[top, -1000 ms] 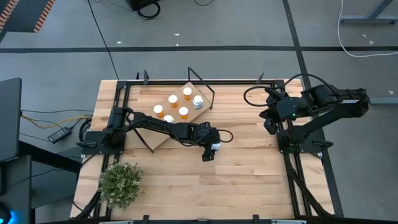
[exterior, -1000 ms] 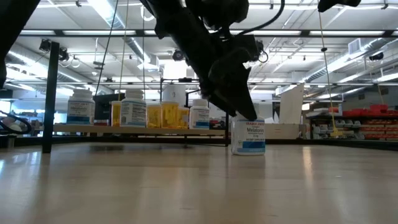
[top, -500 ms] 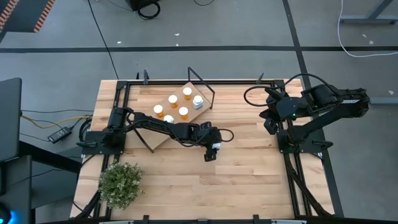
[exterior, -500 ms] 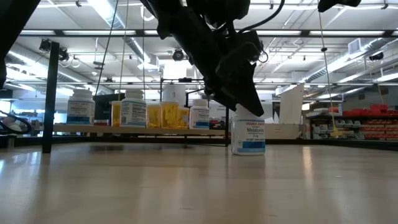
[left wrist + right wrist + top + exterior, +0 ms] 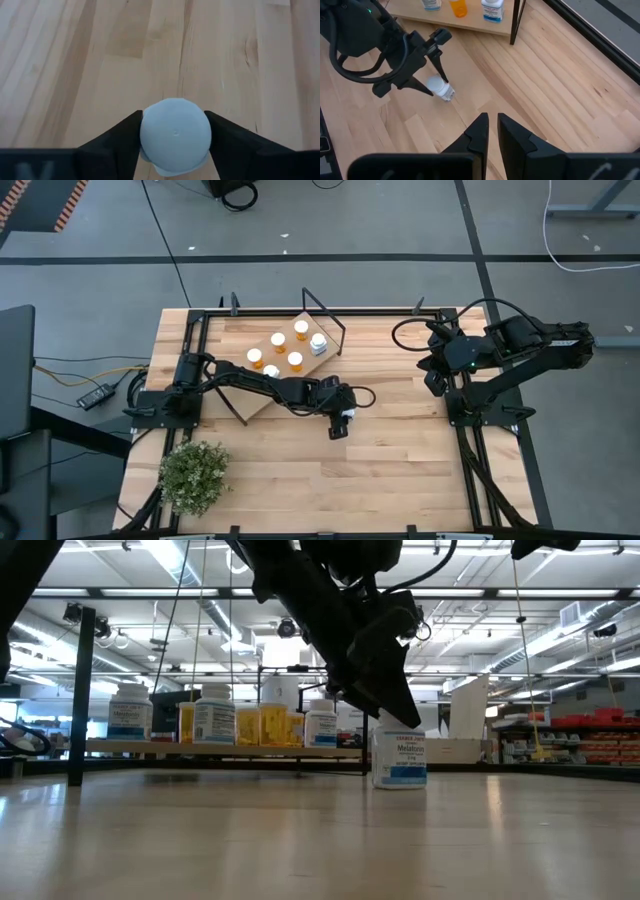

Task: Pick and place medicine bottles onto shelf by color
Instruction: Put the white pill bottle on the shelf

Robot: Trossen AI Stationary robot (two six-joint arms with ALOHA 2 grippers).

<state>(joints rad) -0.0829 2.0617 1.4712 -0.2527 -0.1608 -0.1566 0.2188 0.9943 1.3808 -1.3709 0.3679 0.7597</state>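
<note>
Near the table's back edge, left of centre, the shelf (image 5: 272, 370) carries medicine bottles (image 5: 280, 339) — orange ones and white ones (image 5: 318, 344). Just right of it, mid-table, the left gripper (image 5: 340, 425) brackets a white bottle (image 5: 175, 133) standing on the wood, fingers (image 5: 120, 137) hard against the cap. Far right, the right gripper (image 5: 490, 131) waits — fingers narrow, nothing between them.
</note>
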